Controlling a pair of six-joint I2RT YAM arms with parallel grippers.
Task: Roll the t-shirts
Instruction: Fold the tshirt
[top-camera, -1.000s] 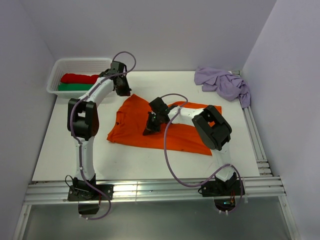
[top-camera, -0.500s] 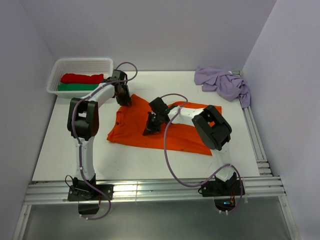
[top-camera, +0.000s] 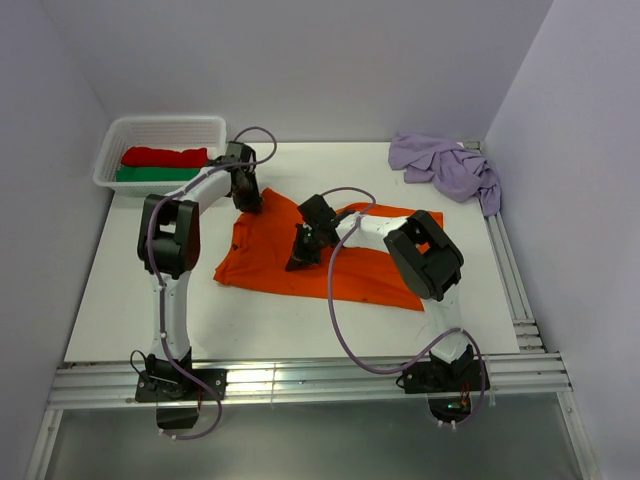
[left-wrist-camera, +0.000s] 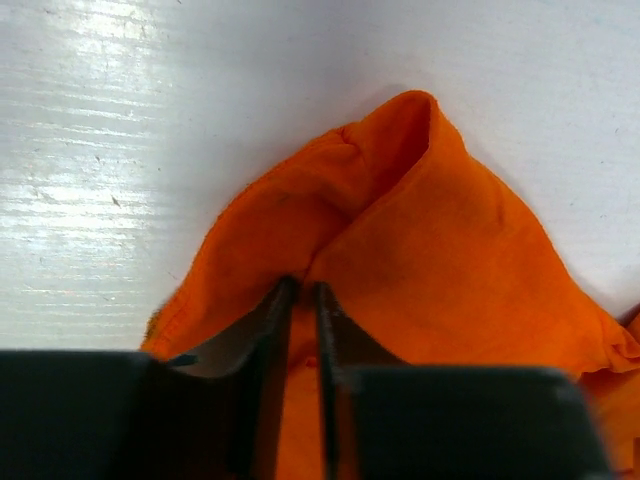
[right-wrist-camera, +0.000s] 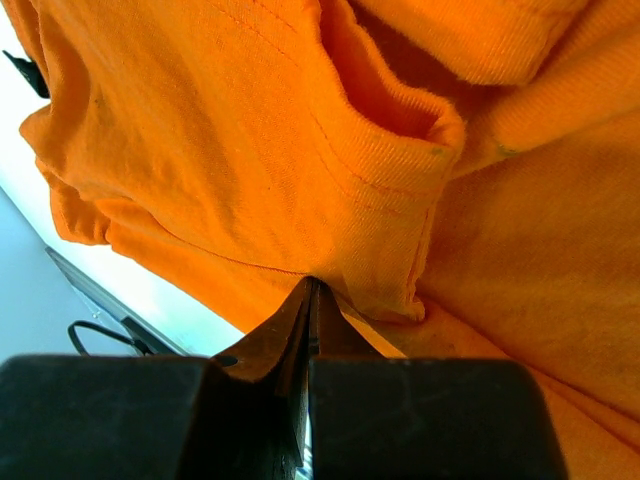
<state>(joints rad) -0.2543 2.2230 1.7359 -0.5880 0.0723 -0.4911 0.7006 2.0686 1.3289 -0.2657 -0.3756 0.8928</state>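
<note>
The orange t-shirt (top-camera: 350, 270) lies spread flat on the white tabletop (top-camera: 130, 280). All positions below are relative to this shirt.

- Left claw (left-wrist-camera: 298, 300): at the shirt's far-left corner. The fingers stand a narrow slit apart at a raised fold. Whether cloth is pinched between them cannot be told.
- Right claw (right-wrist-camera: 310, 300): over the shirt's left-centre area. The fingers are pressed together, with the tips touching a bunched hem fold. A grip on the cloth cannot be confirmed.
- Lilac t-shirt (top-camera: 445, 165): crumpled, close by, just beyond the far-right corner.
- White basket (top-camera: 110, 155): well apart, far left. It holds a red roll (top-camera: 160, 156) and, on its near side, a green roll (top-camera: 150, 174).
</note>
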